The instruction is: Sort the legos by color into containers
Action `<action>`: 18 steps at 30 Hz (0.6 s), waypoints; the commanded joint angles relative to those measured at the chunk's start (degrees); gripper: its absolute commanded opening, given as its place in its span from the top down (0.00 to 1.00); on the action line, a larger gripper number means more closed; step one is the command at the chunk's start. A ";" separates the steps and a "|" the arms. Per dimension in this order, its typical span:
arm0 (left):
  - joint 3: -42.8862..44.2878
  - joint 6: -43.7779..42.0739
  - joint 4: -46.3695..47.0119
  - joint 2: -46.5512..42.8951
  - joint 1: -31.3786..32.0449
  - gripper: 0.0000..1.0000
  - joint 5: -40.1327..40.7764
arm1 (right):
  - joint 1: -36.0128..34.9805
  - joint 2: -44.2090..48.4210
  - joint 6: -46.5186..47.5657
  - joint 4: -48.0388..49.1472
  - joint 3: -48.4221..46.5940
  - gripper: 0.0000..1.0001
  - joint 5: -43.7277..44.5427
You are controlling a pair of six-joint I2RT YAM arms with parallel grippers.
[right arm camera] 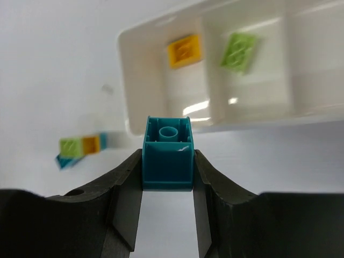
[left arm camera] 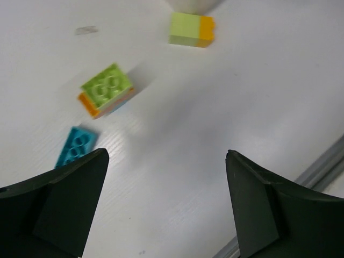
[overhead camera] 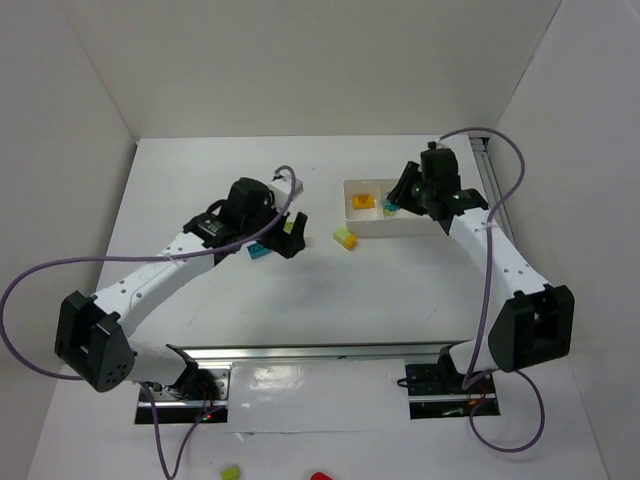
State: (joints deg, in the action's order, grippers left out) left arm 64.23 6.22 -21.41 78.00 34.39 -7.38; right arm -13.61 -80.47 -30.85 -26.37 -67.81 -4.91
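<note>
The right hand (right arm camera: 167,167) is clamped on a teal brick (right arm camera: 167,153), with the tray (right arm camera: 127,80) just beyond it. The left hand (left arm camera: 165,157) is spread wide above the table (left arm camera: 226,91), a green-orange brick (left arm camera: 106,90) and a cyan brick (left arm camera: 77,146) ahead to its left.

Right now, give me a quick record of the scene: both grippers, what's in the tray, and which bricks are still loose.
left gripper: open, holding nothing
right gripper: shut on a teal brick, just short of the tray
tray: orange brick in an end compartment, green brick in the middle one
loose on the table: green-on-orange stack, blue brick, green-and-orange piece
</note>
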 commanded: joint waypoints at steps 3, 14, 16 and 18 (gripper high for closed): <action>-1.30 5.46 -5.73 -1.98 -6.95 0.04 7.71 | 5.34 -0.73 4.65 1.49 -4.25 0.77 23.35; -1.21 11.27 -8.03 9.27 -11.10 0.11 17.22 | 10.52 -19.19 7.38 4.49 -15.84 0.76 25.21; -0.51 11.27 -8.03 10.94 -11.10 0.09 18.70 | 10.53 -22.35 7.38 3.96 -17.44 0.60 24.77; 0.11 11.27 -8.03 13.40 -11.63 0.08 19.50 | 10.53 -22.89 7.38 3.96 -17.44 0.33 24.77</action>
State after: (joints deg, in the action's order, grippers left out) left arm 62.06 16.12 -28.99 89.43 23.35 8.80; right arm -3.55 -103.20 -24.40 -24.05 -81.89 18.20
